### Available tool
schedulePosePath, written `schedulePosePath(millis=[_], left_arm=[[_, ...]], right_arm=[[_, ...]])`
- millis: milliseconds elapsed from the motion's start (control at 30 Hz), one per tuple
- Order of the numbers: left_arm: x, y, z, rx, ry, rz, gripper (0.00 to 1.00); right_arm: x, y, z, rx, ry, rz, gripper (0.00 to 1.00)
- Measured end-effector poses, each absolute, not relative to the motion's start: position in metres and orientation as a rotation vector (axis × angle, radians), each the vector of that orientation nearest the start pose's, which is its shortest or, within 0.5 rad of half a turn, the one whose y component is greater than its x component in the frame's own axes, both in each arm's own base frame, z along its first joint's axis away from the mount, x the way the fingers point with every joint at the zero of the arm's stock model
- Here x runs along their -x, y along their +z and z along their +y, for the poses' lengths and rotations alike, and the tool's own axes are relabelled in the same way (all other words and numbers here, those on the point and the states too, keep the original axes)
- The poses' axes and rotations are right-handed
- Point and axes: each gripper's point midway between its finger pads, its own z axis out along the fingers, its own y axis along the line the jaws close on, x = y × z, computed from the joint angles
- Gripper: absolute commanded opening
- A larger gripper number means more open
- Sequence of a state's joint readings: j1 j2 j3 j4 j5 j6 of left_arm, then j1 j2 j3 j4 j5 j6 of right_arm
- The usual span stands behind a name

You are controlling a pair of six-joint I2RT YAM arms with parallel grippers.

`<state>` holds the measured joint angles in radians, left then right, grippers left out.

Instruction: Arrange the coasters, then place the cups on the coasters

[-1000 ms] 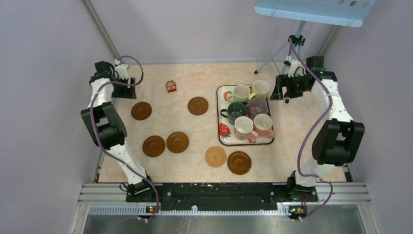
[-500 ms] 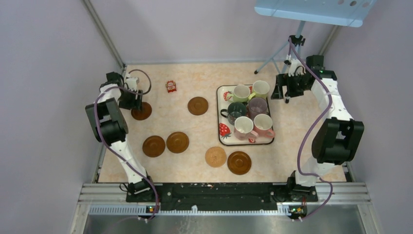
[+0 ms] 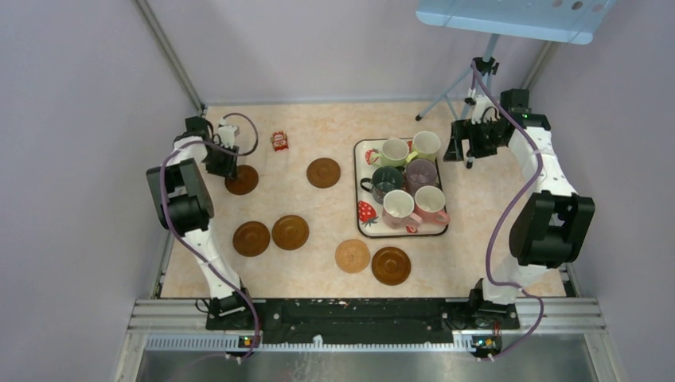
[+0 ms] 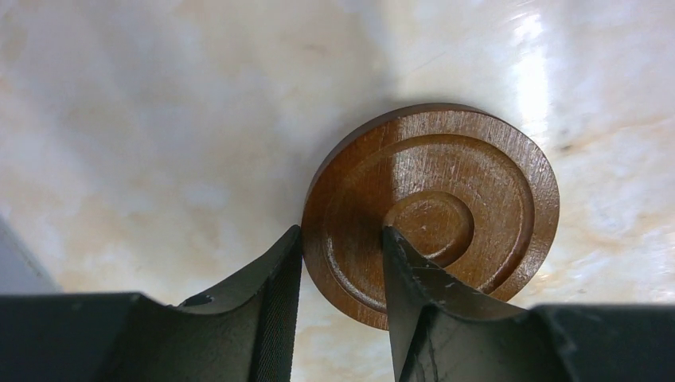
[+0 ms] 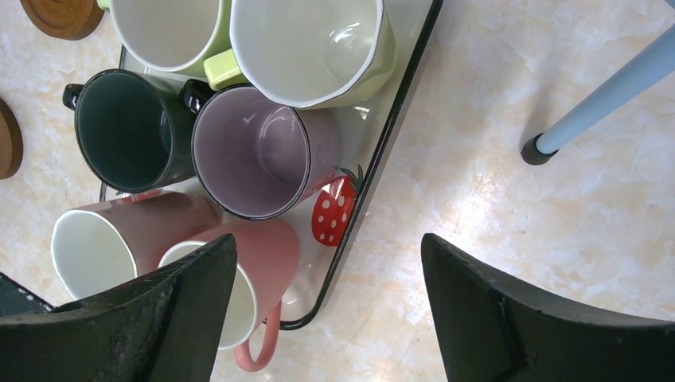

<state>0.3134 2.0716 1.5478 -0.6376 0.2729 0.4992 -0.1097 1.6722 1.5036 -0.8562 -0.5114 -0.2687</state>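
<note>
My left gripper [image 3: 225, 163] [image 4: 342, 231] is shut on the near rim of a dark brown coaster [image 3: 243, 181] [image 4: 446, 207] at the table's far left; one finger presses its outer edge, the other rests on its ringed top. More dark coasters [image 3: 323, 173] [image 3: 251, 238] [image 3: 290, 231] [image 3: 391, 265] and a tan one [image 3: 352, 255] lie flat. The cups stand in the strawberry tray [image 3: 402, 234]: two light green [image 3: 394, 151] [image 3: 425, 145], dark green [image 3: 384, 182], purple [image 3: 420, 173], two pink [image 3: 431, 204]. My right gripper [image 3: 464, 151] [image 5: 328, 239] hangs open beside the tray's far right corner, holding nothing.
A small red packet [image 3: 279, 141] lies at the back, between the held coaster and the middle one. A tripod leg [image 3: 446, 99] [image 5: 589, 103] stands on the table behind the tray, close to my right gripper. Walls enclose the table on three sides.
My left arm swung from the far left edge down onto the coaster, and its jaws narrowed onto the rim. The coaster shifted slightly right. The right arm stayed put.
</note>
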Motion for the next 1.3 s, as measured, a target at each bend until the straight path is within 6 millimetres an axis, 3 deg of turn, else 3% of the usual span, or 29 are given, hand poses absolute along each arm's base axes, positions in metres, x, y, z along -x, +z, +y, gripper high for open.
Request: schedulePosePath(millis=[300,500,933,1200,1300], left_arm=[[-0.457,0.031,0.046,-0.466,-0.199,2.597,0.41],[-0.465,0.032,0.021,-0.505,-0.217,2.571,0.42],[-0.469,0.031,-0.002,-0.521,-0.241,2.561,0.45],[-0.468,0.032,-0.009,-0.516,-0.27,2.561,0.67],[-0.468,0.035,-0.015,-0.496,-0.313,2.568,0.71]], right_arm=[[-0.391,0.174,0.033,0.375,0.499,2.45,0.85],[-0.391,0.174,0.033,0.374,0.496,2.451,0.84],[-0.391,0.174,0.033,0.374,0.498,2.451,0.85],[-0.391,0.174,0.033,0.374,0.498,2.451,0.85],[-0.391,0.174,0.033,0.374,0.5,2.45,0.85]])
